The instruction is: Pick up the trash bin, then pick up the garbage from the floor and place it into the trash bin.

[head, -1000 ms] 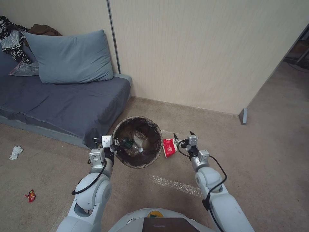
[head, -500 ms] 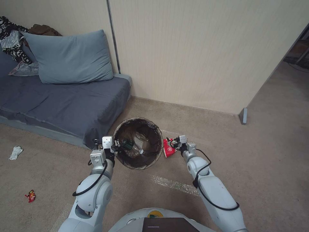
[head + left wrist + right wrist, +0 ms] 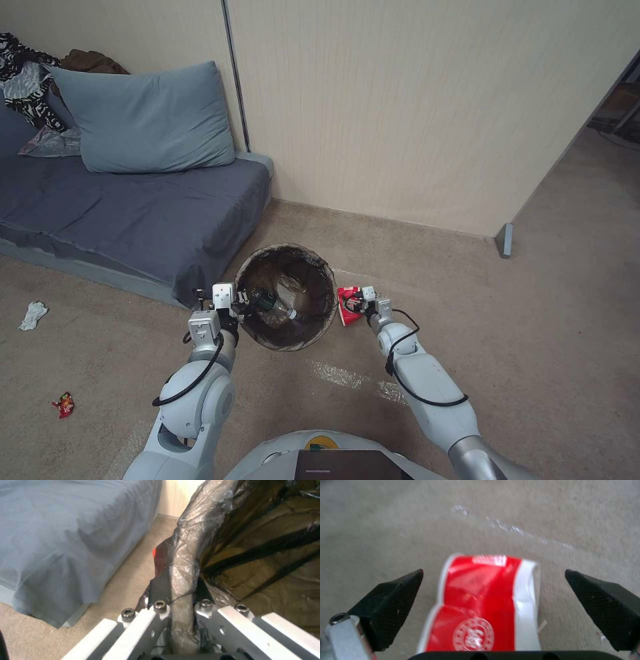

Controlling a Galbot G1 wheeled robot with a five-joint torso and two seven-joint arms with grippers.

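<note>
1. The left gripper [image 3: 235, 308] is clamped on the lined rim of the trash bin [image 3: 287, 295], held tilted beside the bed [image 3: 133, 220].
2. The right gripper [image 3: 493, 592] straddles the flattened red-and-white paper cup [image 3: 483, 605] on the carpet [image 3: 533, 320], fingers spread.
3. Risk: the fingers may skid off the flat cup; the slick liner may slip.

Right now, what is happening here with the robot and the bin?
The left gripper holds the trash bin by its bag-covered rim, beside the bed. A green bottle already lies inside. The right gripper is down at the floor with its fingers open on either side of a flattened red-and-white carton, not closed on it yet.
</note>
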